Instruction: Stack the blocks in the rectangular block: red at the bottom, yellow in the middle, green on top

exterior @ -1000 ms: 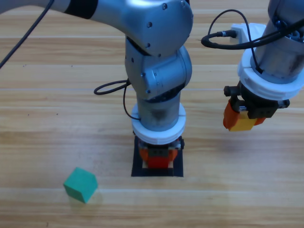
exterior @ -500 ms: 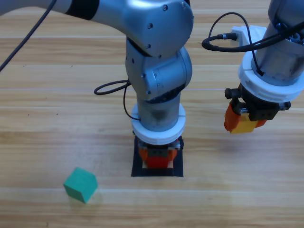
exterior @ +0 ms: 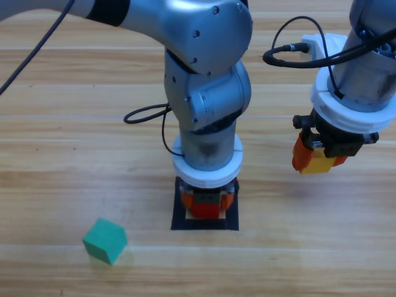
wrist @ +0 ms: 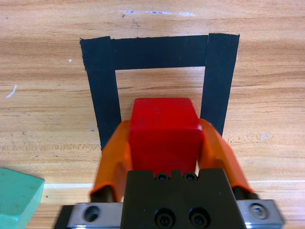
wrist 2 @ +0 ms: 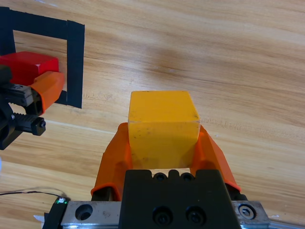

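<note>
Red cube (wrist: 164,131) sits clamped in the left gripper (wrist: 164,143), inside the black tape outline (wrist: 100,86). Off to the right, the right gripper (wrist 2: 163,138) grasps the yellow cube (wrist 2: 163,121) above bare wood; the green cube (exterior: 105,240) lies apart, left.

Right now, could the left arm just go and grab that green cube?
Probably not yet: the left gripper is shut on the red cube, though the green cube sits unobstructed nearby.

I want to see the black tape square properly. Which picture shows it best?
The left wrist view: the black tape square shows three sides, with the red cube over it. The high view has the left arm covering much of it; the right wrist view shows only part of it.
</note>
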Robot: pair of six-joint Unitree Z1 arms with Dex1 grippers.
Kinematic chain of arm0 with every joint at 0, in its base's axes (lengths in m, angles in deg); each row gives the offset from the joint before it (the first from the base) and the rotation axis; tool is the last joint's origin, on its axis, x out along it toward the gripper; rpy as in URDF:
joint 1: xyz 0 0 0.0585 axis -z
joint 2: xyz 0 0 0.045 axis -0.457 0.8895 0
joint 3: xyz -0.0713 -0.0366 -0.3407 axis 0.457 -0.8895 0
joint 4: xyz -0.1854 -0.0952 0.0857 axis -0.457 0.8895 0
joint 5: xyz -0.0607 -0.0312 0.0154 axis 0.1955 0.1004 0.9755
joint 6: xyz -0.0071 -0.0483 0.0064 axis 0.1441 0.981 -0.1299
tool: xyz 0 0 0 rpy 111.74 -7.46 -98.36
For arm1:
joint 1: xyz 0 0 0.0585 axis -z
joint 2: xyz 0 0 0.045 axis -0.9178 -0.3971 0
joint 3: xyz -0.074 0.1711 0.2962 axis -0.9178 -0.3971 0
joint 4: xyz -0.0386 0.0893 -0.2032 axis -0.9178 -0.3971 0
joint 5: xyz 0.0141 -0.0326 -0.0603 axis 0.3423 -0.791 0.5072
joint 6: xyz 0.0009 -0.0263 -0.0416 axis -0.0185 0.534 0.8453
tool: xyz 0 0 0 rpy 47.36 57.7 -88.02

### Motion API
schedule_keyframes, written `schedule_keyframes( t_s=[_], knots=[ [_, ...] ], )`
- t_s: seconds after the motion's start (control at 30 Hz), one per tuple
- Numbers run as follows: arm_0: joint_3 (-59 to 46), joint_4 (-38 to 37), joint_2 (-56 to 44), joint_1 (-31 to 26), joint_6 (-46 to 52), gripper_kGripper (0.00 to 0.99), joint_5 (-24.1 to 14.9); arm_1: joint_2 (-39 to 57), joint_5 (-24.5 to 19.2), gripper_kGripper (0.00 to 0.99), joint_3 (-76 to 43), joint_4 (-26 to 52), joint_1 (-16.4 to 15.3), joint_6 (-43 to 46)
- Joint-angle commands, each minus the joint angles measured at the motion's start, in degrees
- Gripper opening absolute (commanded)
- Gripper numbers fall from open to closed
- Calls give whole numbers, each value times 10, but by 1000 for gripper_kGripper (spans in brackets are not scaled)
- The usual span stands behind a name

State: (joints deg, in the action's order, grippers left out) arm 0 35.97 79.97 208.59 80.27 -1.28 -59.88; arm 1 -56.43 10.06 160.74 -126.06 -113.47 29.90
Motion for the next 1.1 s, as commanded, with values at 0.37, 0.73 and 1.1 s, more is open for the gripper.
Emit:
schedule_keyframes(
  t_s=[0.37, 0.73, 1.1],
  knots=[
    [-3, -9, 28, 4, 8, 569, -7, 8, 8, 0, -15, 10, 2, 3],
    [0, -10, 25, 4, 22, 571, -7, 5, 9, 0, -13, 10, 2, 3],
    [5, -14, 21, 4, 40, 571, -6, 2, 7, 0, -12, 10, 2, 3]
  ],
)
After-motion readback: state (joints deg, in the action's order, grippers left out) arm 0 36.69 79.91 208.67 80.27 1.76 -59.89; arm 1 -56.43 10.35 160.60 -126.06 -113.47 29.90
